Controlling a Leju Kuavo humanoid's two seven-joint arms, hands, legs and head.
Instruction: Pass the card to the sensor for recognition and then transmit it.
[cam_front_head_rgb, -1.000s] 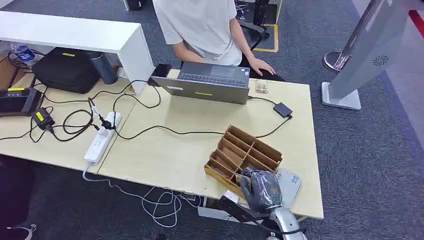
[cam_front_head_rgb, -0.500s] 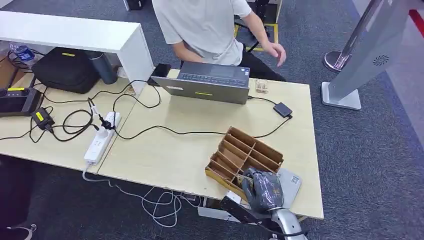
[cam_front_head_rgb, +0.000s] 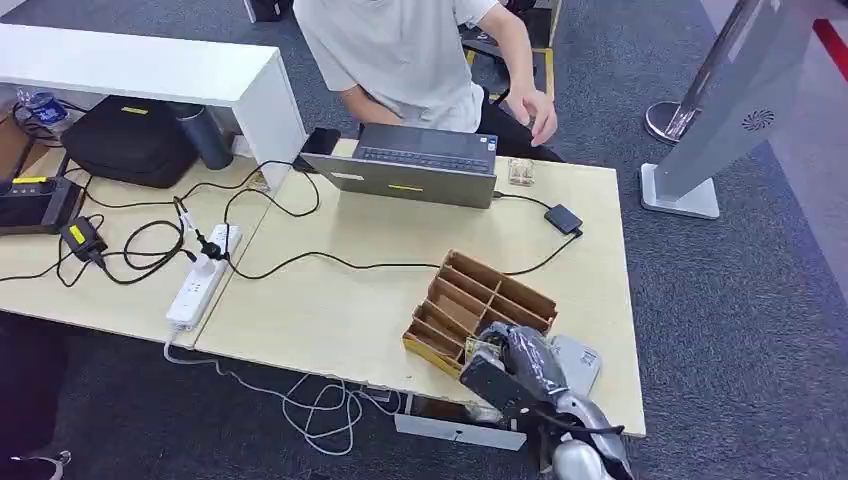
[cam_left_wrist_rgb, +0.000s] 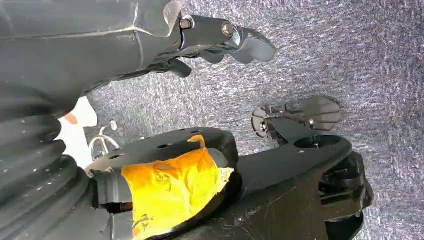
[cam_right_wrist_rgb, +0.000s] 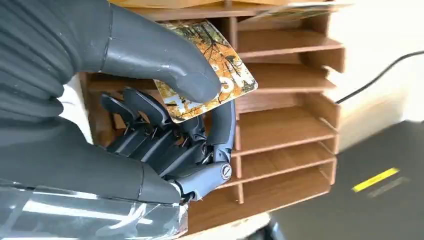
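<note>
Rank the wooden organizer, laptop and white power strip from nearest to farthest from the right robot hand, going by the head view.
1. Wooden organizer: right beside the right robot hand, at the table's near edge.
2. Laptop: at the far edge, before the person.
3. White power strip: far off to the left.

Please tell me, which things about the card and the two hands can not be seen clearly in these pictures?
- Card: right wrist view, the right hand thumb covers part of its print; head view, too small to read.
- Grey device beside the wooden organizer: head view, the right hand partly hides it; whether it is the sensor is unclear.
- Left hand: left wrist view, cut by the edge; it hangs above the carpet.
</note>
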